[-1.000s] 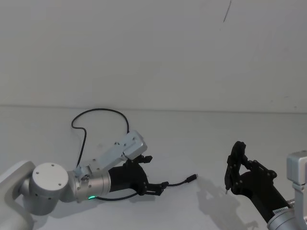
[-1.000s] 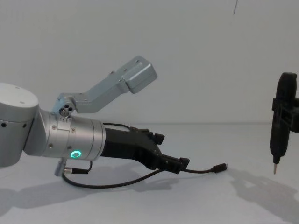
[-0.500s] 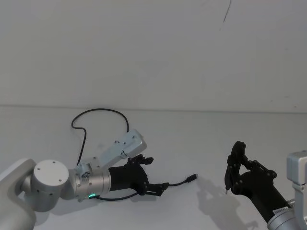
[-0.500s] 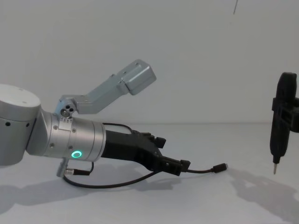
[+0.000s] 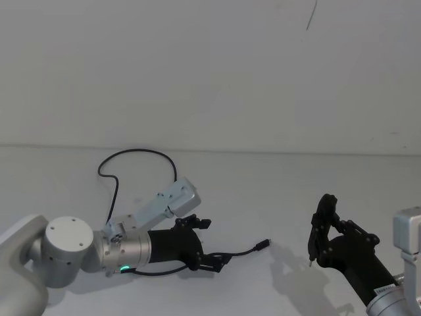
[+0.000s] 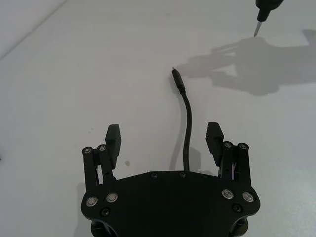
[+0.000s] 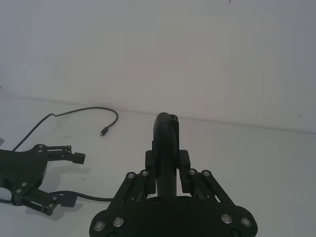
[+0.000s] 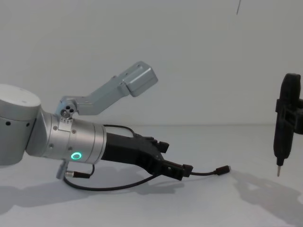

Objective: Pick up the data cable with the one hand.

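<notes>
The left tool was down low over the white worktop, reaching forward from its silver wrist with the green ring light glowing. And it was wide open! Both black fingers were spread far apart, with nothing gripped between them.

The data cable ran right up through that gap. In the left wrist view it came out from under the tool's body, passed between the two fingers clear of both, a touch nearer one of them, and curved on past the fingertips. Its small plug lay flat on the worktop just beyond the tool, silver tip pointing away from it.

From the chest view the lower finger sat right down at the cable's level; whether it touched could not be told from there. Behind the tool the cable trailed back under the wrist. In the head view a big black loop of it lay on the worktop well behind the left arm.

Off to the other side, well apart from the plug, the right tool hung above the worktop. Its fingers were drawn in against a slim black piece with a pale pointed tip aimed down, clear of the surface, its shadow on the worktop below.
</notes>
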Action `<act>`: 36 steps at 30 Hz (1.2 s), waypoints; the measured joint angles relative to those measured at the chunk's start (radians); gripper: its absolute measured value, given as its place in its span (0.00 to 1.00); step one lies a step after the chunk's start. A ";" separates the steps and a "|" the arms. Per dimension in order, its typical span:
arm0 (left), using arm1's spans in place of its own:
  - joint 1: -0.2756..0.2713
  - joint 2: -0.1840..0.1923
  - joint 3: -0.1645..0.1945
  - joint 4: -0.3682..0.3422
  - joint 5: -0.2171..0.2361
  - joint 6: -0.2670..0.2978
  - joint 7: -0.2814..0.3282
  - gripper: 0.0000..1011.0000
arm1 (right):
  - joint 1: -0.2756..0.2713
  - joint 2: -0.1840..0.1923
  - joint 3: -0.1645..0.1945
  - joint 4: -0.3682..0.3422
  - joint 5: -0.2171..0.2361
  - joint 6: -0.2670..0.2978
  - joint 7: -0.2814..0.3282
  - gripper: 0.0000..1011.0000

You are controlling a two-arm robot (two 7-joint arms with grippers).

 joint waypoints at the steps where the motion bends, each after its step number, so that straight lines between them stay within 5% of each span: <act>1: -0.002 0.003 0.003 0.001 -0.002 0.003 -0.006 0.99 | 0.000 0.000 0.000 0.000 0.000 0.000 0.000 0.27; 15: -0.008 0.015 0.019 0.006 -0.010 0.017 -0.025 0.98 | 0.000 0.000 0.000 0.000 0.000 0.000 0.000 0.27; 28: -0.010 0.018 0.023 0.016 -0.011 0.025 -0.025 0.65 | 0.000 0.000 0.000 0.000 0.000 0.000 0.000 0.27; 36: -0.011 0.019 0.024 0.018 -0.012 0.027 -0.025 0.36 | 0.000 0.000 0.000 0.000 0.000 0.000 0.000 0.27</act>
